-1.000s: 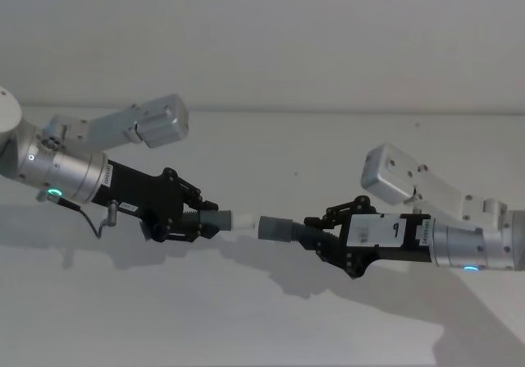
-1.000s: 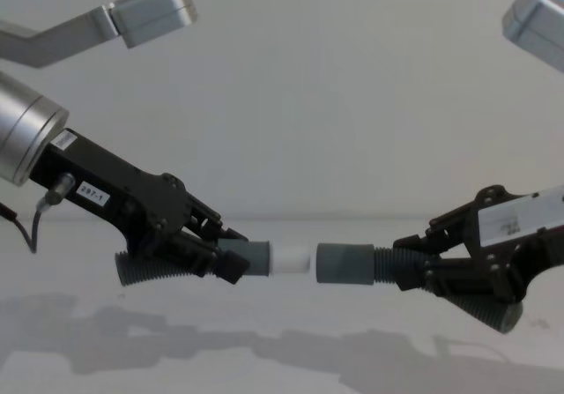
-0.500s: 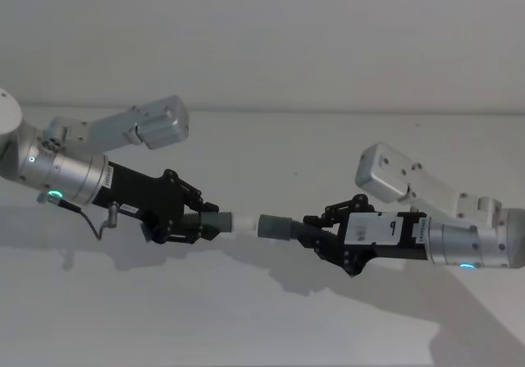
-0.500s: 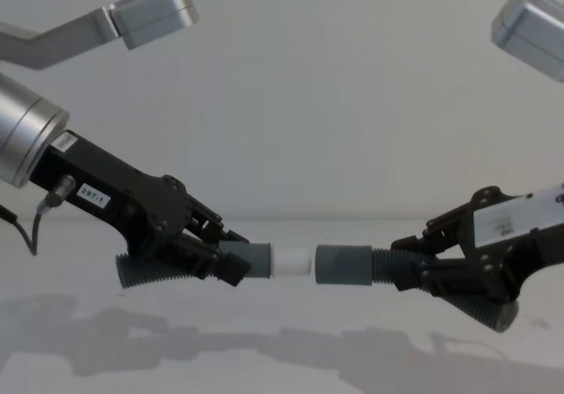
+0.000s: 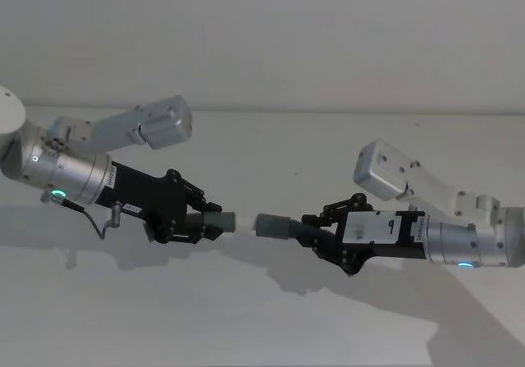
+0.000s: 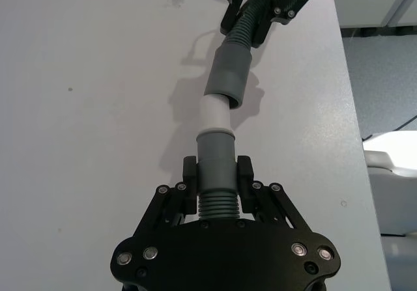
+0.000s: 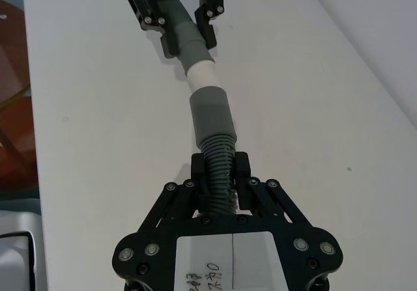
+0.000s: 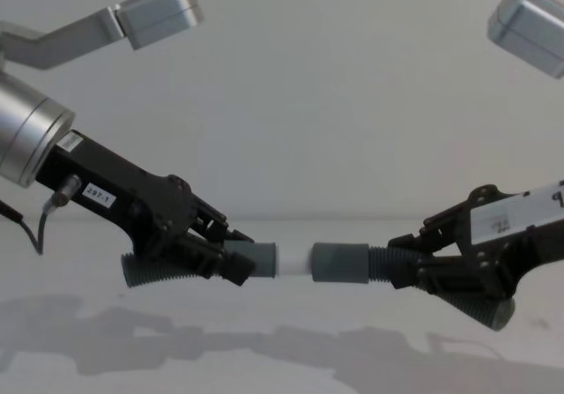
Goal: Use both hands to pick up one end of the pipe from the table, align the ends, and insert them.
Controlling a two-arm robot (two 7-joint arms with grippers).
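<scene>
**Caller:** Chest view has both pieces in the air above the bench [image 8: 282,359], nose to nose. The left gripper [image 8: 231,257] has its jaws clamped on the left pipe piece [image 8: 256,261] at the rear of the smooth cuff, and a white spigot [image 8: 292,262] sticks out of that cuff towards 3 o'clock.

**Analyst:** And the right gripper [image 8: 407,266] faces it, jaws closed on the corrugated neck of the right pipe piece [image 8: 339,263], grey cuff pointing to 9 o'clock. The long axes run nearly along one horizontal line.

**Caller:** How close are they?

**Analyst:** The white tip looks to be right at the mouth of the grey cuff, perhaps just inside; the left wrist view suggests it has entered. Most of the white is still bare.

**Caller:** So neither arm is nearer; they meet mid-bench.

**Analyst:** Right. Each forearm slopes down from its own side, wrists level, with the loose corrugated tails hanging below the jaws. By the look of it, what remains is a straight push together along that shared axis.
</scene>
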